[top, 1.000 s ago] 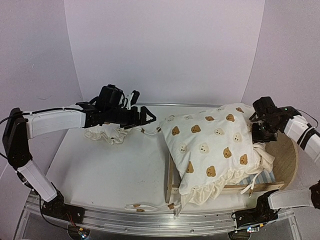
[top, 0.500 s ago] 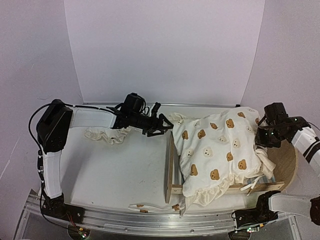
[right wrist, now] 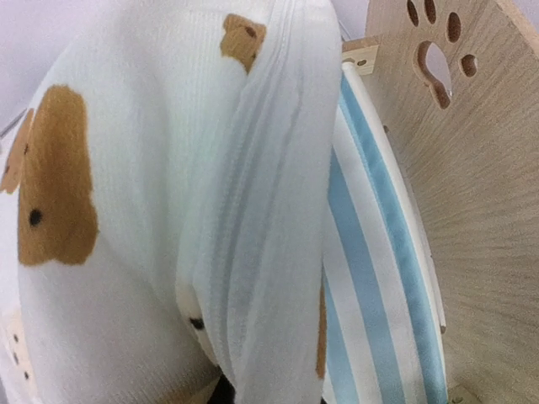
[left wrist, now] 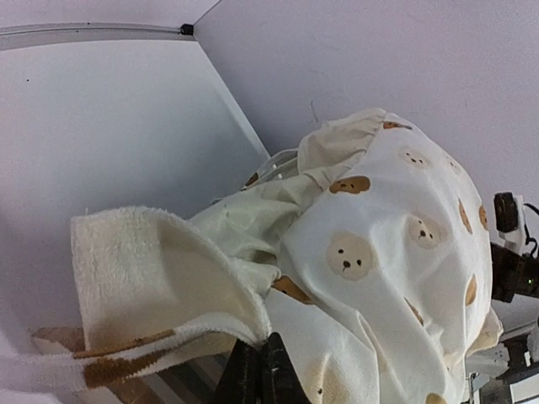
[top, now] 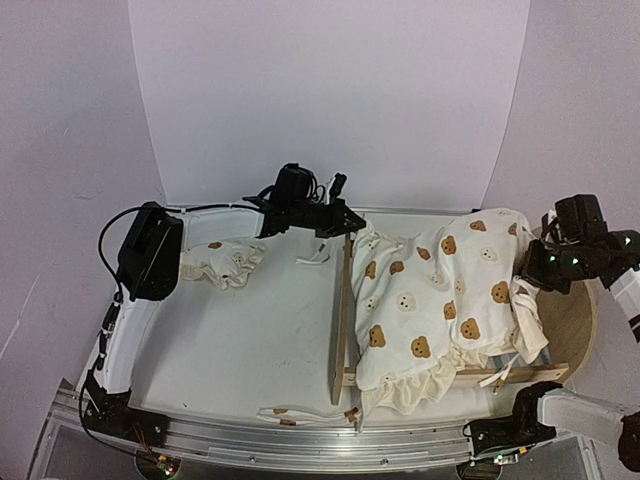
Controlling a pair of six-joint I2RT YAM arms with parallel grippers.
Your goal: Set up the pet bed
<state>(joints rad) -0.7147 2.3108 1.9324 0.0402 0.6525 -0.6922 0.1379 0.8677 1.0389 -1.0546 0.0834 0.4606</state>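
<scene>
Two grippers flank the bear-print cushion (top: 440, 290), which drapes over the pet bed (top: 341, 300) between them. The left gripper (top: 343, 222), its arm reaching long along the table's (top: 240, 340) far edge, is pinched tight on the cushion's corner ruffle. Bare tabletop lies nearward of its fingers, and a small bear-print pillow (top: 222, 262) sits back along the arm. The right gripper (top: 535, 275) sits against the cushion's opposite edge, with the headboard (right wrist: 472, 168) and striped base (right wrist: 370, 278) just beside it. Cloth hides its jaw gap, so I cannot tell its state.

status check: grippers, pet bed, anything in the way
Left gripper shut on cushion, far left corner. Right gripper at cushion's right edge, grip unclear. Pet bed under the bunched cushion. Pillow lies apart, left of bed.
</scene>
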